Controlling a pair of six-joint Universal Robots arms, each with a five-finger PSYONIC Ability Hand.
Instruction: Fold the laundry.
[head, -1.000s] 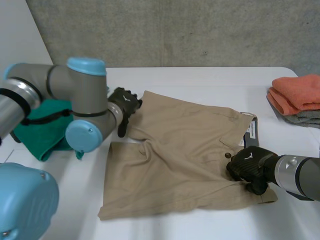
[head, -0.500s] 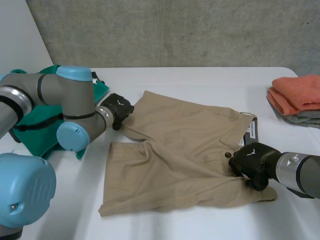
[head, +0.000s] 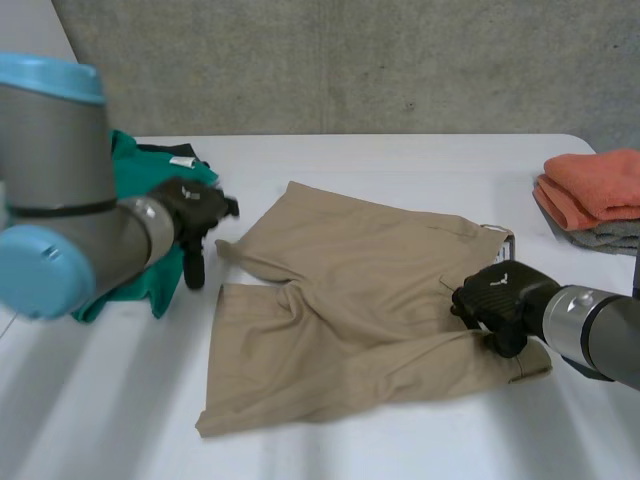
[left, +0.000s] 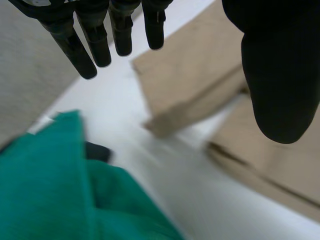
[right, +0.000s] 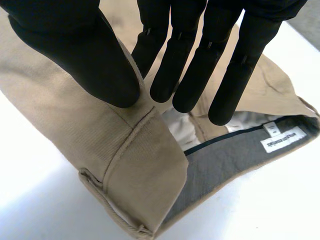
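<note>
Ok, status: khaki shorts (head: 350, 300) lie spread mid-table (head: 400, 160), mostly flat and creased, waistband toward the right arm, both legs toward the left arm. The far leg's hem is rumpled, with a gap of bare table between the legs.

Right hand (head: 500, 300) is clamped on the near waistband corner. In the right wrist view the thumb (right: 75, 45) sits on the outer fabric (right: 65, 125) with the fingers (right: 175, 65) on the other side. That corner is raised off the table and the band gapes, showing grey lining and a white label (right: 282, 139).

Left hand (head: 190, 215) has fingers (left: 95, 45) straight, thumb apart, nothing held. It hangs between the green cloth (head: 140, 285) and the far leg hem (left: 200, 75).

Folded orange towel (head: 595, 185) on a grey one (head: 620, 235) sits at the right edge, well apart.
</note>
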